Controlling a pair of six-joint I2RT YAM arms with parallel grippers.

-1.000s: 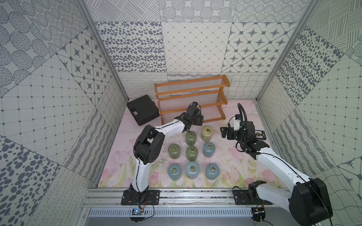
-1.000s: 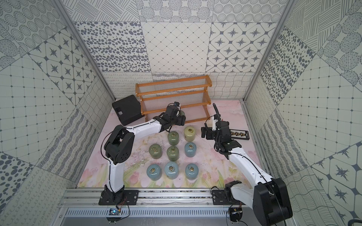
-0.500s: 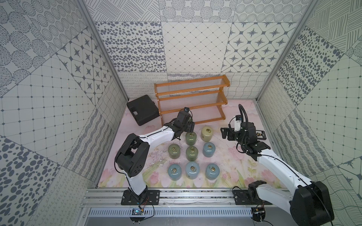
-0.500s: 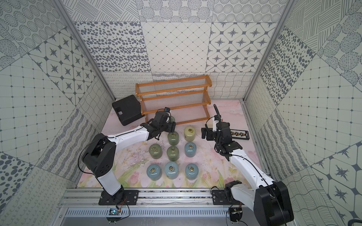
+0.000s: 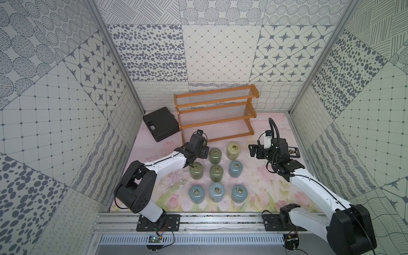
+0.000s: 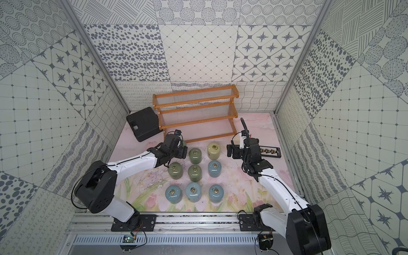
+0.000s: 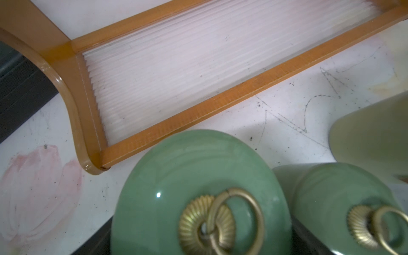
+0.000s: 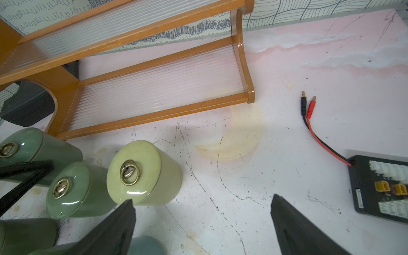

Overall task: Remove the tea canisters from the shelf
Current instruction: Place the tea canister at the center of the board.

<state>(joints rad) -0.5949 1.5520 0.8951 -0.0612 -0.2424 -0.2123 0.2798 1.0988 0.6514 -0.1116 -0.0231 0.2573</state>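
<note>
The flowered pink surface [image 5: 262, 183] runs under both hands, scuffed with dark scratches. Beyond the left hand [image 5: 199, 152] [image 6: 176, 150], toward the back wall, stands the orange three-step shelf [image 5: 215, 111] [image 6: 196, 112], its lowest step close in front of that hand. A black case [image 5: 160, 125] lies to the hand's outer side, beside the end of the shelf

The left hand is closed around a green jar [image 7: 198, 187], with a dark finger on either flank of it. From above the hand hides most of the jar, and I can't tell whether it rests on the surface. Just beside that hand, toward the right hand, stands a second green jar [image 5: 215, 155] [image 7: 331, 198]. Next along is a yellow jar [image 5: 233, 150] [image 8: 143, 174], upright, close to the right hand's nearer finger but apart from it. Behind the left hand, toward the arm bases, two more green jars [image 5: 196, 173] and a blue jar [image 5: 235, 169] stand in a row. Three blue jars [image 5: 217, 191] make a last row, and all of these are upright on the surface with brass rings on their lids

The right hand [image 5: 256, 151] [image 8: 202, 198] hangs with its fingers spread wide, nothing between them but bare surface. On its outer side lies a flat black board [image 8: 382, 187] of plugs, and beyond its fingertips the board's red and black leads [image 8: 309, 110]
</note>
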